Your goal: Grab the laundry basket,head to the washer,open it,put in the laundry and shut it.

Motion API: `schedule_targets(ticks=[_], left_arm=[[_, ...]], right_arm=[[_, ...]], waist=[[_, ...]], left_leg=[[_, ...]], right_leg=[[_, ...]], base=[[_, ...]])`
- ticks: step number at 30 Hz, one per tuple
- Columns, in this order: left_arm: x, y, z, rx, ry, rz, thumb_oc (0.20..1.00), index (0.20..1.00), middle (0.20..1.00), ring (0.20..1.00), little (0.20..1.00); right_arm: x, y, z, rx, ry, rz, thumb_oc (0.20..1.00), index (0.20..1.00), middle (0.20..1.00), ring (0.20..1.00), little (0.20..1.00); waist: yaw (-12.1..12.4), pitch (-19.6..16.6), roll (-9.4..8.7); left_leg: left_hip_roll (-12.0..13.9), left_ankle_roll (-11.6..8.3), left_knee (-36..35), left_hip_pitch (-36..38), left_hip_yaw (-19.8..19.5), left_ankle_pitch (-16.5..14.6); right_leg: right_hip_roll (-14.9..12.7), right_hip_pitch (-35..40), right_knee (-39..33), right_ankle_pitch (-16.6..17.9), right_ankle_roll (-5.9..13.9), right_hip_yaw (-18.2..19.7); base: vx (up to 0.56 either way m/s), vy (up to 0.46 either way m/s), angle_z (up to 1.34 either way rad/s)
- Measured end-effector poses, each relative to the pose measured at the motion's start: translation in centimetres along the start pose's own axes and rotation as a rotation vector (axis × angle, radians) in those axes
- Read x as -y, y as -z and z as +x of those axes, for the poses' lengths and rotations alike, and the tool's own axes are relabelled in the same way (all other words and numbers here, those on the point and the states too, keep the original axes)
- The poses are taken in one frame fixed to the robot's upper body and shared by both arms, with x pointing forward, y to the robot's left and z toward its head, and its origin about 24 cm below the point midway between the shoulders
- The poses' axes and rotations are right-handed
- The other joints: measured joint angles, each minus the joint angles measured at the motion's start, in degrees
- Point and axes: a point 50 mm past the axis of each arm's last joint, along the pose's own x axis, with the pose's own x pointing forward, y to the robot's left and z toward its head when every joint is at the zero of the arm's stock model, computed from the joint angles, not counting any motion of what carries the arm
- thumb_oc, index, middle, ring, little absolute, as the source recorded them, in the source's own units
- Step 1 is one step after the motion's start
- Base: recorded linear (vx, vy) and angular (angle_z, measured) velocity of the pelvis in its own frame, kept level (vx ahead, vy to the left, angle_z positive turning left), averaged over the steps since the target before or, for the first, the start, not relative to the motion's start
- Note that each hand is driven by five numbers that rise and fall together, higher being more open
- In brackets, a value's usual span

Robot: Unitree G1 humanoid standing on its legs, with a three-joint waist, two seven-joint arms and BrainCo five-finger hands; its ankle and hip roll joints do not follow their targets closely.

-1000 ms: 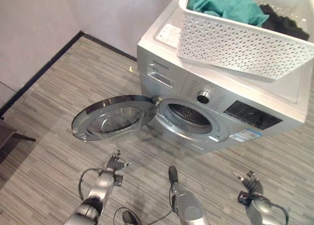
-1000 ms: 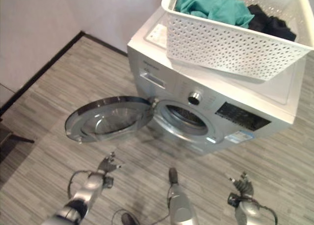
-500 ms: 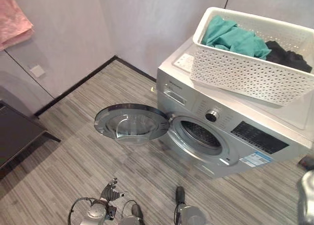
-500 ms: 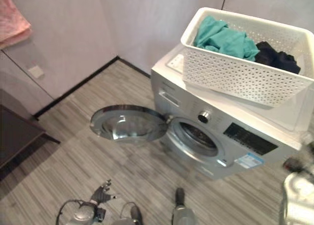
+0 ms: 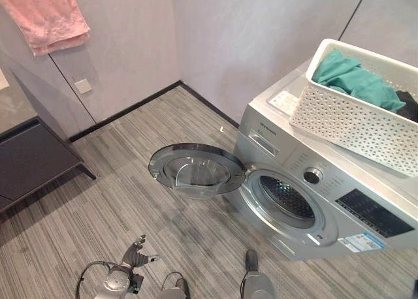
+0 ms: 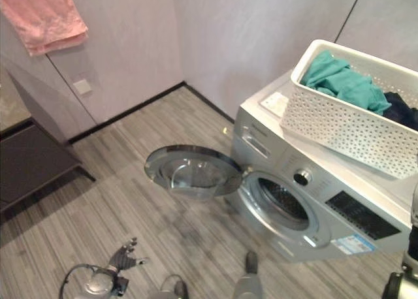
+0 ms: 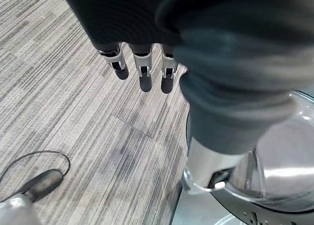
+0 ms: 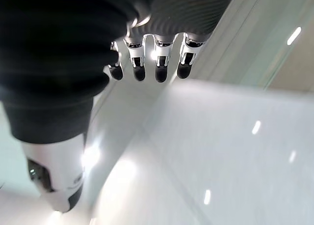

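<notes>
Front-loading washer [image 5: 326, 201] at 3 o'clock of the head views, round door [image 5: 196, 170] swung fully open toward 9 o'clock, drum opening [image 5: 287, 198] exposed. White perforated laundry basket [image 6: 346, 119] resting on the washer's top at 1 to 2 o'clock, holding a teal garment [image 6: 343, 83] and a dark garment [image 6: 401, 110] beside it. Left hand [image 5: 134, 250] low at 7 o'clock above the wood-grain floor [image 5: 98, 194], fingers [image 7: 142, 72] straight and relaxed, nothing held. Right hand [image 8: 147, 63] seen in its wrist view with fingers likewise straight, empty, against pale surfaces. Pink cloth [image 5: 49, 15] hanging on the wall at 10 o'clock; dark cabinet [image 5: 29, 158] at 9 o'clock.

Handling, as judged: garments soft, light and limp, likely to drape and trail once lifted; best taken by bunching a fold at the top of the heap, teal piece first, being uppermost. Basket stiff but light, liable to slide on the smooth lid if pulled at one rim. Loading not yet begun; door closing to come last.
</notes>
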Motion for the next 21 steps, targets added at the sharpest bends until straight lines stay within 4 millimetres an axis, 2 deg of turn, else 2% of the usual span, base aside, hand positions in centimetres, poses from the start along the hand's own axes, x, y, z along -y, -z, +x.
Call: schedule_targets(ticks=[1, 2, 3, 5, 7, 9, 10, 11, 16, 21], left_arm=[[-0.3, -0.6, 0.3, 0.017, -0.005, 0.006, 1.0, 1.0, 1.0, 1.0, 1.0], [0.7, -1.4, 0.7, 0.035, 0.02, 0.0, 1.0, 1.0, 1.0, 1.0, 1.0], [1.3, -2.4, 0.9, 0.068, 0.051, 0.016, 1.0, 1.0, 1.0, 1.0, 1.0], [2.0, -2.7, 1.0, 0.079, 0.087, 0.02, 1.0, 1.0, 1.0, 1.0, 1.0], [2.2, -3.2, 1.1, 0.099, 0.111, 0.019, 1.0, 1.0, 1.0, 1.0, 1.0], [2.6, -3.2, 1.1, 0.098, 0.134, 0.019, 1.0, 1.0, 1.0, 1.0, 1.0], [2.9, -3.2, 1.1, 0.092, 0.144, 0.014, 1.0, 1.0, 1.0, 1.0, 1.0], [3.1, -3.1, 1.1, 0.088, 0.15, 0.01, 1.0, 1.0, 1.0, 1.0, 1.0], [3.7, -1.7, 0.9, 0.032, 0.18, 0.001, 1.0, 1.0, 1.0, 1.0, 1.0], [3.6, -0.4, 0.4, -0.009, 0.175, -0.039, 1.0, 1.0, 1.0, 1.0, 1.0]], right_arm=[[-0.4, 0.4, 0.2, -0.008, -0.061, -0.017, 1.0, 1.0, 1.0, 1.0, 1.0], [-1.0, 1.1, 0.9, -0.017, -0.165, -0.051, 1.0, 1.0, 1.0, 1.0, 1.0], [-1.8, 1.3, 1.5, -0.02, -0.255, -0.058, 1.0, 1.0, 1.0, 1.0, 1.0], [-4.2, 1.5, 2.6, -0.055, -0.421, -0.026, 1.0, 1.0, 1.0, 1.0, 1.0], [-5.4, 1.5, 3.2, -0.069, -0.549, -0.019, 1.0, 1.0, 1.0, 1.0, 1.0], [-7.0, 1.5, 3.6, -0.085, -0.663, -0.015, 1.0, 1.0, 1.0, 1.0, 1.0], [-7.7, 1.8, 3.3, -0.115, -0.727, 0.005, 1.0, 1.0, 1.0, 1.0, 1.0], [-8.1, 2.0, 2.9, -0.131, -0.779, 0.013, 1.0, 1.0, 1.0, 1.0, 1.0], [-8.0, 2.3, 2.3, -0.139, -0.937, 0.013, 1.0, 1.0, 1.0, 1.0, 1.0], [-5.5, 4.5, 2.2, -0.173, -1.017, -0.106, 1.0, 1.0, 1.0, 1.0, 1.0]], waist=[[-0.2, 0.0, -1.64], [-0.2, -0.1, -0.92], [-0.1, -0.4, 0.37], [0.0, -0.6, 0.98], [0.5, -0.5, 0.84], [0.6, -0.3, 0.41], [0.6, -0.3, 0.11], [0.6, -0.3, -0.22], [0.5, -0.3, -1.89], [0.4, -0.3, -2.18]], left_leg=[[-0.8, -0.75, 0.6, 0.0, -1.5, -0.3], [0.4, -2.25, 1.5, -1.2, -3.5, -0.6], [1.5, -3.11, 1.5, -1.8, -4.6, -0.9], [3.5, -4.54, -0.2, -1.9, -5.7, 0.0], [5.0, -5.61, -1.8, -2.0, -6.5, 0.7], [5.6, -7.71, -3.7, -1.2, -6.6, 2.1], [5.6, -8.88, -5.0, -0.4, -6.7, 2.9], [5.5, -9.02, -6.0, 0.3, -7.0, 3.2], [4.8, -10.22, -9.1, 1.0, -7.8, 4.9], [4.9, -10.25, -10.1, 1.1, -7.8, 5.4]], right_leg=[[0.1, 1.5, -0.2, 0.9, 0.67, 1.3], [1.4, 1.6, 0.3, 0.7, 2.53, 0.3], [2.8, 1.4, 0.2, 0.5, 1.99, -0.7], [4.4, 1.5, -0.9, 1.3, 0.88, -2.4], [5.7, 1.6, -1.8, 1.8, 0.05, -3.9], [6.2, 2.0, -2.3, 2.0, -0.18, -4.4], [6.2, 2.7, -2.7, 2.0, -0.22, -5.1], [6.2, 3.4, -3.1, 2.0, -0.25, -5.5], [5.4, 3.5, -3.7, 2.0, -0.26, -6.5], [5.3, 3.5, -3.7, 2.0, -0.25, -7.1]], base=[[-0.01, -0.138, 1.03], [0.07, -0.178, 0.72], [0.07, -0.126, 0.53], [0.06, -0.087, 0.23], [0.05, -0.061, 0.17], [0.04, -0.031, 0.12], [0.04, -0.024, 0.21], [0.04, -0.026, 0.21], [0.02, -0.02, 0.12], [0.01, -0.01, 0.06]])
